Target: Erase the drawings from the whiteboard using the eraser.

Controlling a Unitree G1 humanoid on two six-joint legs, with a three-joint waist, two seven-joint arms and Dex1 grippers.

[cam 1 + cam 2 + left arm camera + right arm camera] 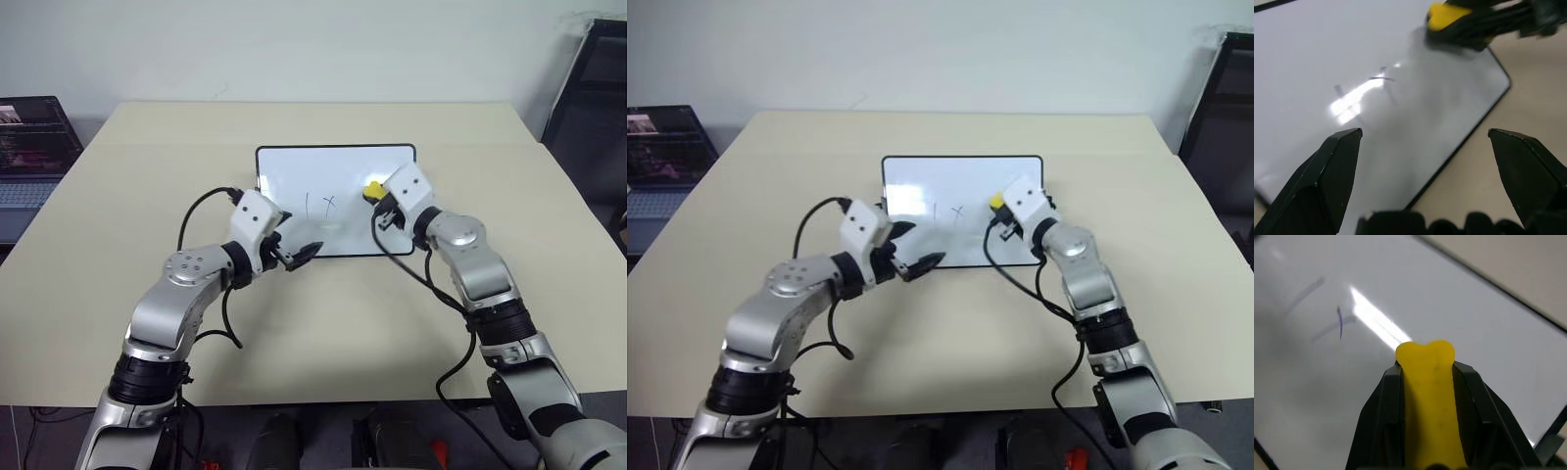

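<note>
Eraser held at the board's right side

We see the board [336,201] standing upright on the tabletop [323,323], its long edges running across in front of us. Everything below is placed against that board.

Our right hand [378,195] is clamped on the eraser [373,189], whose yellow end sticks out past the black fingers [1378,406]. The eraser sits at the board's right part, close to the right edge; we cannot tell whether it touches the white surface.

The drawings [320,205] are near the board's middle, just left of the eraser: a thin upright stroke and a small cross beside it. The right wrist view shows the cross [1339,323] to the left of the eraser, with a faint grey smear near it.

Our left hand [299,251] is at the board's lower edge, toward its left half, with its two fingers [1322,181] spread wide and nothing between them. It points across the board toward the eraser.

A laptop [29,147] stands well off the board's far left side, beyond the tabletop.
</note>
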